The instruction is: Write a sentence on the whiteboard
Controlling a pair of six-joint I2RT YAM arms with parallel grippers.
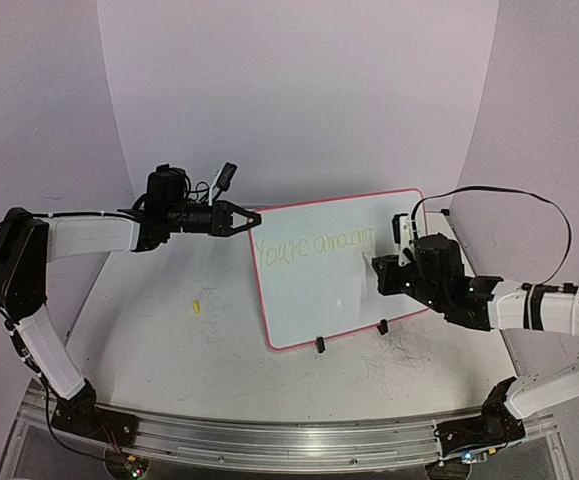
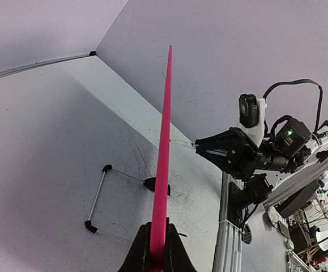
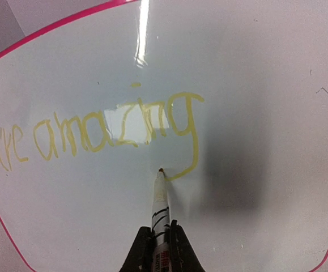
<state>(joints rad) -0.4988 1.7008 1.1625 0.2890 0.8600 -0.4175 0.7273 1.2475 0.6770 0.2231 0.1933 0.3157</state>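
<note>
I hold the whiteboard (image 1: 339, 290) by its far-left edge in my left end effector (image 1: 252, 217), while my right end effector (image 3: 160, 238) grips a marker (image 3: 160, 198), its tip at the end of the sentence (image 3: 90, 136).

Top external: high behind both bases, looking down and forward across the table (image 1: 169, 340). Left wrist: close, edge-on along the whiteboard (image 2: 164, 141), facing the right arm (image 2: 265, 156). Right wrist: very near the board face, sharing the sentence (image 3: 96, 136) with top external.
</note>
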